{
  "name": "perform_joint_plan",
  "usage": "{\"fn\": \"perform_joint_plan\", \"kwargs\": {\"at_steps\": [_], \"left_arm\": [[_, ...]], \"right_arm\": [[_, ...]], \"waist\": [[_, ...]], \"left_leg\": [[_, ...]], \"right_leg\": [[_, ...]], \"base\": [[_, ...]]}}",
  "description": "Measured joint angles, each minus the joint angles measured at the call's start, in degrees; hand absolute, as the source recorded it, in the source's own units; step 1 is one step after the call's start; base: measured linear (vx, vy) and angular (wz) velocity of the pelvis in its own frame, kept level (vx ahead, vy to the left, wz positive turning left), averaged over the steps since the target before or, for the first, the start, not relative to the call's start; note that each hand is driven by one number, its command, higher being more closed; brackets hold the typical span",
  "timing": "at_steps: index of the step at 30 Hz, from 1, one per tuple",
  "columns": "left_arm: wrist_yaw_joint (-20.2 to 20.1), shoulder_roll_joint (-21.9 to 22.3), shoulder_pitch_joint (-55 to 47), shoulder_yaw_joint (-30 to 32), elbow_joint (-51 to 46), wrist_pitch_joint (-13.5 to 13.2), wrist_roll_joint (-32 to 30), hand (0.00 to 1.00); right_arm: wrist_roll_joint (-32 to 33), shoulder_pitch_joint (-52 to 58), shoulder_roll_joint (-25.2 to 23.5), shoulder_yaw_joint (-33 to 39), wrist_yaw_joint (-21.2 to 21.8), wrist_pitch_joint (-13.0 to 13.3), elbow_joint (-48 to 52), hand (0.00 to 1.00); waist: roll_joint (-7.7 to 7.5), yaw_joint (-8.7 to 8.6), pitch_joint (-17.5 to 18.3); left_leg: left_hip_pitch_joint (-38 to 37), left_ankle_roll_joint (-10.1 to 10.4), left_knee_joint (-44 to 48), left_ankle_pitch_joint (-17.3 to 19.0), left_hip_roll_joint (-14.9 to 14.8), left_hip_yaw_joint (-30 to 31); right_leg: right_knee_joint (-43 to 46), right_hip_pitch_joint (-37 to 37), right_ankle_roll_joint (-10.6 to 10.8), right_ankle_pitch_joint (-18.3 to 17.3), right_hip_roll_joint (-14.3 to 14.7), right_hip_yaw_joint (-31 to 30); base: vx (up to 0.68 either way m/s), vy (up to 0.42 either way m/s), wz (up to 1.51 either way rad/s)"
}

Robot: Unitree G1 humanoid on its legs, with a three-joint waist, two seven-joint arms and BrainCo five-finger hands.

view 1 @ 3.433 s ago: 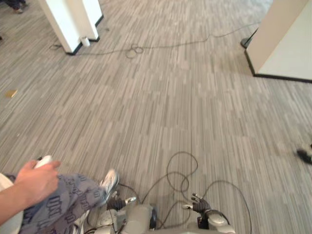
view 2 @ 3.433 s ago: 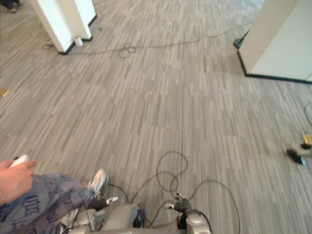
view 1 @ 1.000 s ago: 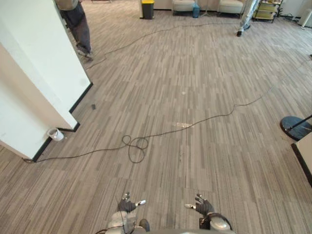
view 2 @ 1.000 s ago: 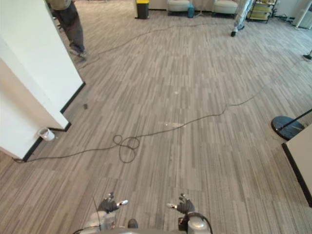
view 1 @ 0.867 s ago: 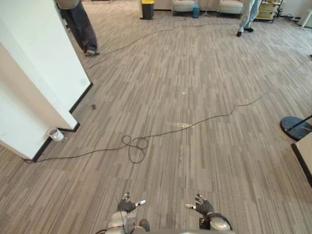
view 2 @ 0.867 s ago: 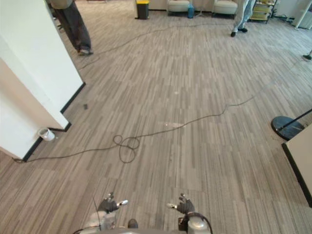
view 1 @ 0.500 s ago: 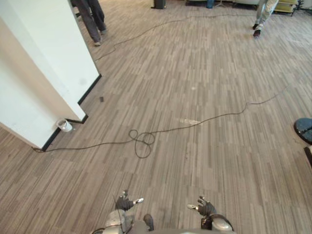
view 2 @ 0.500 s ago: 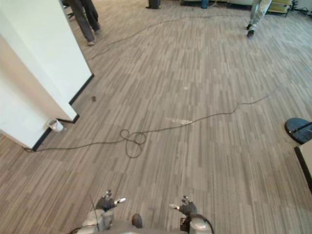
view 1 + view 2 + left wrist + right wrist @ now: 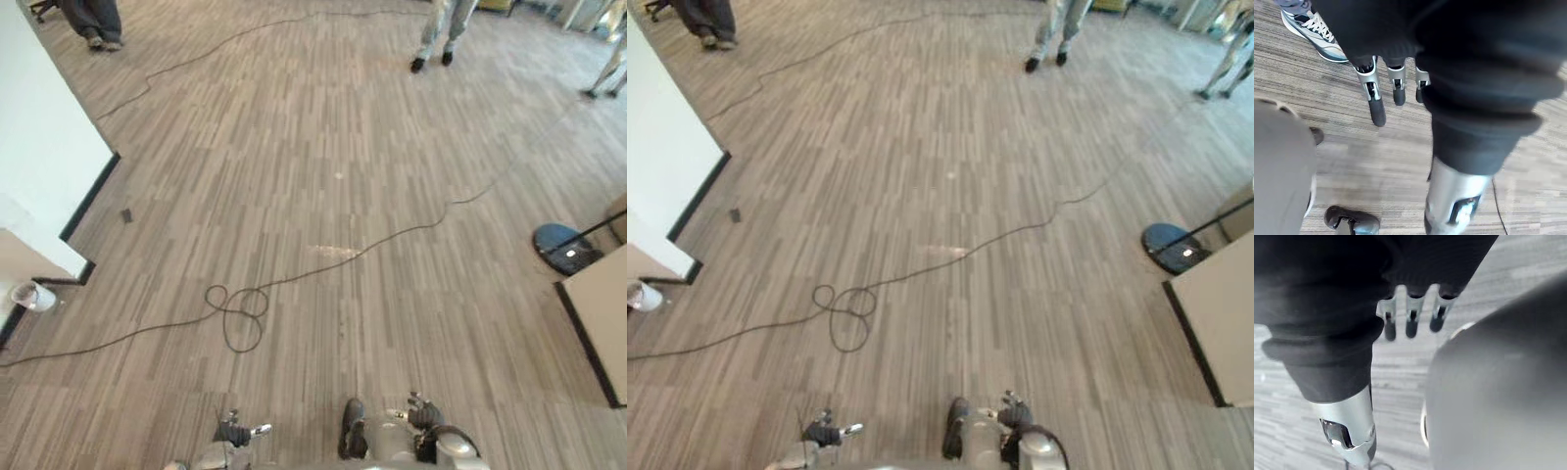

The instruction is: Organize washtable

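Grey plank-patterned floor (image 9: 392,147) covers the whole inspected area.

Hands:
- The left hand (image 9: 233,431) hangs low at the robot's left side. Its fingers (image 9: 1376,105) are straight and point down at the floor, and it carries nothing.
- The right hand (image 9: 423,412) hangs low at the right side. Its fingers (image 9: 1411,323) are also straight, and it is empty.
- Both hands are clear of the floor and well apart from each other.

Floor items:
- A thin dark cable (image 9: 233,311) crosses the floor from the near left to the far right. It forms a small knot of loops ahead of the left hand.
- A pale patch (image 9: 333,253) lies on the floor just beside the cable, a little past the loops.
- A small dark object (image 9: 126,215) lies near the wall corner.

Surroundings:
- A white wall block (image 9: 39,147) with black skirting stands on the left.
- A small white cup (image 9: 32,295) rests on the floor at the wall's foot.
- A round dark stand base (image 9: 561,247) sits on the right.
- A beige panel (image 9: 602,313) with a black lower edge stands just nearer than the stand base.

Persons:
- One pair of legs (image 9: 441,29) stands at the far side.
- A second pair (image 9: 93,20) is at the far left.
- A third (image 9: 607,69) is at the far right.
- A person's pale trainer (image 9: 1312,29) is planted on the floor close to the left hand.
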State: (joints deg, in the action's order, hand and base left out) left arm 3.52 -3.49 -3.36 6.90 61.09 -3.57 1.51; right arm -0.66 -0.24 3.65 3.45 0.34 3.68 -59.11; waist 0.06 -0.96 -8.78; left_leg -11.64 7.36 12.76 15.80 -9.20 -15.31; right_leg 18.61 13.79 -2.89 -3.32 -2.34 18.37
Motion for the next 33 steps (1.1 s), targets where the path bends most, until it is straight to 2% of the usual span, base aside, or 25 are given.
{"fn": "perform_joint_plan", "kwargs": {"at_steps": [1, 2, 3, 4, 5, 6, 7, 9, 12, 13, 14, 15, 16, 19, 20, 21, 22, 24, 25, 27, 29, 30, 31, 32, 33], "left_arm": [[-0.15, 0.62, 0.04, 0.72, -0.72, 0.00, 0.02, 0.00], [-0.38, 1.38, -0.11, 2.46, -1.81, 0.08, -0.01, 0.00], [-0.51, 1.91, -0.27, 3.05, -2.65, 0.10, 0.07, 0.00], [-0.56, 2.28, -0.19, 3.45, -3.86, 0.03, 0.03, 0.00], [-0.52, 2.18, 0.04, 3.44, -5.37, 0.03, -0.01, 0.00], [-0.49, 2.01, 0.08, 3.38, -6.15, -0.02, 0.03, 0.00], [-0.39, 1.84, 0.12, 2.91, -7.42, -0.17, 0.05, 0.00], [-0.15, 2.24, 0.06, 2.67, -8.58, -0.97, 0.22, 0.00], [0.33, 2.86, 0.39, 2.64, -8.85, -1.75, 0.91, 0.00], [0.35, 3.12, 0.50, 2.54, -8.82, -1.78, 1.36, 0.00], [0.36, 3.13, 0.38, 2.51, -8.83, -1.77, 1.74, 0.00], [0.34, 2.61, -0.10, 2.61, -8.91, -1.82, 1.91, 0.00], [0.36, 2.35, -0.10, 2.73, -8.90, -1.86, 1.95, 0.00], [0.39, 1.60, -0.07, 2.70, -8.68, -1.75, 2.33, 0.00], [0.34, 1.37, -0.01, 2.68, -8.20, -1.49, 2.32, 0.00], [0.34, 1.31, 0.11, 2.57, -7.79, -1.26, 2.32, 0.00], [0.38, 0.92, 0.57, 2.37, -6.72, -0.87, 2.33, 0.00], [0.39, 0.92, 0.62, 2.37, -6.64, -0.62, 2.32, 0.00], [0.39, 0.99, 0.72, 2.40, -6.44, -0.61, 2.33, 0.00], [0.38, 1.09, 0.73, 2.55, -6.39, -0.60, 2.33, 0.00], [0.38, 1.22, 0.49, 2.73, -5.74, -0.57, 2.36, 0.00], [0.38, 1.28, 0.55, 2.73, -5.48, -0.57, 2.35, 0.00], [0.38, 1.29, 0.50, 2.76, -5.04, -0.56, 2.34, 0.00], [0.37, 1.24, 0.35, 2.89, -4.79, -0.55, 2.33, 0.00], [0.34, 1.25, 0.21, 2.89, -4.54, -0.54, 2.30, 0.00]], "right_arm": [[-0.05, -0.08, 0.14, -0.02, 0.05, -0.06, 0.10, 0.00], [-0.06, 0.03, 0.47, -0.19, -0.05, -0.36, 1.20, 0.00], [-0.03, 0.18, 0.56, -0.59, -0.09, -0.43, 1.79, 0.00], [0.06, 0.26, 0.71, -1.81, -0.11, -0.37, 2.56, 0.00], [0.09, 0.25, 0.15, -2.63, -0.14, -0.38, 2.92, 0.00], [0.09, 0.39, -0.18, -3.05, -0.15, -0.39, 3.16, 0.00], [0.12, 0.63, -0.56, -4.00, -0.14, -0.37, 4.00, 0.00], [0.33, 0.64, -1.18, -3.89, -0.19, -0.42, 4.26, 0.00], [0.60, 0.60, -2.12, -3.90, -0.26, -0.43, 4.22, 0.00], [0.58, 0.73, -2.04, -3.96, -0.26, -0.36, 3.77, 0.00], [0.52, 0.98, -2.28, -4.05, -0.29, -0.44, 3.56, 0.00], [0.13, 1.69, -3.35, -4.50, -0.28, -0.45, 3.64, 0.00], [0.08, 2.15, -3.78, -4.49, -0.29, -0.44, 3.64, 0.00], [-0.48, 2.19, -4.64, -4.38, -0.12, -0.48, 3.87, 0.00], [-0.82, 2.24, -4.61, -4.37, -0.08, -0.42, 4.34, 0.00], [-1.18, 2.38, -4.53, -4.30, -0.06, -0.29, 4.49, 0.00], [-1.77, 2.89, -4.49, -4.35, -0.04, -0.02, 4.98, 0.00], [-1.76, 3.28, -4.51, -4.35, -0.03, -0.03, 6.13, 0.00], [-1.75, 3.40, -4.49, -4.24, -0.04, 0.24, 6.29, 0.00], [-1.74, 3.32, -4.46, -3.84, -0.02, 0.32, 6.29, 0.00], [-1.73, 2.47, -4.34, -3.77, -0.02, 0.41, 6.18, 0.00], [-1.73, 2.26, -4.26, -3.76, -0.02, 0.38, 6.07, 0.00], [-1.74, 2.07, -4.24, -3.77, -0.01, 0.26, 5.89, 0.00], [-1.72, 2.13, -4.26, -3.78, -0.02, 0.24, 5.86, 0.00], [-1.72, 2.13, -4.24, -3.76, -0.05, 0.25, 5.76, 0.00]], "waist": [[1.08, 0.20, -0.51], [1.97, 0.31, -0.87], [2.35, 0.38, -1.34], [2.35, 0.72, -2.24], [2.06, 1.42, -2.79], [1.50, 1.72, -3.05], [0.52, 1.81, -3.35], [0.26, 2.07, -3.52], [0.35, 3.29, -3.56], [0.48, 3.98, -3.37], [0.34, 4.65, -3.12], [-0.62, 5.01, -1.72], [-1.38, 5.00, -1.43], [-2.67, 5.02, -1.37], [-2.88, 4.87, -1.38], [-2.86, 4.68, -1.48], [-3.00, 4.80, -1.60], [-3.55, 4.60, -1.21], [-3.72, 4.45, -1.23], [-3.66, 4.21, -1.22], [-3.45, 3.07, -1.20], [-3.31, 3.03, -1.29], [-3.23, 3.04, -1.25], [-3.37, 2.91, -1.12], [-3.38, 2.58, -1.07]], "left_leg": [[3.00, 0.25, 8.39, 0.13, -1.90, 1.73], [8.06, 0.57, 21.61, -1.84, -4.19, 3.81], [10.91, 0.23, 28.39, -4.28, -5.41, 5.32], [15.34, 0.01, 40.12, -4.85, -6.93, 8.26], [18.59, 0.00, 46.89, -4.76, -6.71, 10.06], [20.16, 0.01, 48.42, -4.75, -6.28, 10.45], [23.73, -0.03, 47.98, -4.73, -5.35, 10.75], [29.01, -1.76, 39.90, -3.68, -3.48, 10.44], [32.03, -1.62, 18.99, -4.21, 1.21, 10.70], [31.82, -1.88, 10.29, -6.37, 2.46, 10.85], [31.59, -3.19, 9.76, -9.13, 2.67, 10.49], [31.35, -6.47, 10.89, -11.61, 4.70, 10.06], [31.67, -7.73, 12.06, -10.75, 5.28, 9.71], [28.82, -10.22, 15.99, -6.17, 5.59, 7.07], [25.10, -10.56, 15.43, -3.27, 6.02, 7.33], [22.95, -10.79, 15.07, -1.58, 6.10, 7.47], [18.68, -11.55, 15.22, 1.24, 6.80, 7.59], [15.02, -11.79, 14.38, 2.99, 7.21, 8.77], [11.25, -11.82, 11.70, 3.47, 7.19, 10.27], [7.74, -11.80, 8.24, 3.46, 7.09, 11.46], [3.73, -10.85, 4.27, 3.99, 6.75, 13.11], [2.53, -10.39, 3.52, 4.27, 6.54, 13.44], [0.33, -9.84, 1.62, 4.57, 6.19, 13.86], [-1.42, -8.74, 0.79, 5.17, 6.12, 14.83], [-2.16, -8.50, 0.96, 5.30, 6.03, 15.97]], "right_leg": [[-0.14, -1.17, -0.63, -1.52, 1.29, -0.11], [-1.21, -3.29, -1.35, -2.73, 3.15, -0.83], [-1.98, -4.86, -1.76, -3.26, 4.18, -1.47], [-2.72, -7.74, -2.42, -4.36, 5.90, -2.95], [-2.80, -10.31, -3.16, -5.54, 6.44, -4.79], [-3.21, -11.61, -3.14, -6.06, 6.54, -5.70], [-4.97, -14.37, -3.07, -6.80, 6.46, -6.72], [-7.72, -17.95, -2.02, -7.37, 6.39, -8.02], [-9.97, -20.83, -0.28, -8.71, 4.78, -10.28], [-10.76, -21.67, 1.01, -10.00, 4.24, -10.94], [-10.61, -22.08, 1.70, -10.70, 3.79, -11.54], [-10.55, -23.09, 3.65, -12.32, 1.79, -12.67], [-10.02, -23.37, 4.32, -12.66, 0.99, -12.72], [8.18, -17.53, 6.69, -11.63, -1.28, -14.98], [20.35, -14.00, 7.80, -7.70, -1.71, -15.29], [26.74, -11.79, 7.71, -5.73, -2.11, -15.31], [37.78, -7.73, 7.63, -6.04, -3.49, -15.04], [40.88, -4.56, 7.51, -8.28, -4.01, -12.84], [37.52, -2.26, 5.56, -10.06, -3.99, -9.61], [30.92, -0.10, 5.38, -11.15, -3.67, -7.01], [16.08, 2.67, 5.31, -10.44, -2.38, -5.52], [12.03, 3.00, 4.89, -9.45, -1.76, -5.47], [4.59, 3.40, 4.34, -6.05, -0.23, -5.27], [-0.23, 2.67, 2.48, 0.90, 0.51, -5.87], [-0.12, 1.95, 0.87, 4.12, 0.24, -6.28]], "base": [[0.45, -0.310, -0.21], [0.45, -0.294, -0.36], [0.43, -0.235, -0.58], [0.46, -0.186, -0.76], [0.44, -0.159, -0.79], [0.34, -0.116, -0.66], [0.24, -0.078, -0.39], [0.36, -0.036, -0.25], [0.39, 0.101, -0.35], [0.27, 0.115, -0.39], [0.52, 0.219, -0.43], [0.51, 0.194, -0.26], [0.68, 0.222, -0.25], [0.52, 0.186, -0.22], [0.37, 0.156, -0.08], [0.55, 0.175, 0.01], [0.44, 0.110, 0.12], [0.46, 0.047, 0.39], [0.49, -0.019, 0.60], [0.41, -0.049, 0.47], [0.41, -0.099, 0.44], [0.48, -0.128, 0.33], [0.53, -0.151, 0.33], [0.54, -0.171, 0.44], [0.55, -0.203, 0.51]]}}
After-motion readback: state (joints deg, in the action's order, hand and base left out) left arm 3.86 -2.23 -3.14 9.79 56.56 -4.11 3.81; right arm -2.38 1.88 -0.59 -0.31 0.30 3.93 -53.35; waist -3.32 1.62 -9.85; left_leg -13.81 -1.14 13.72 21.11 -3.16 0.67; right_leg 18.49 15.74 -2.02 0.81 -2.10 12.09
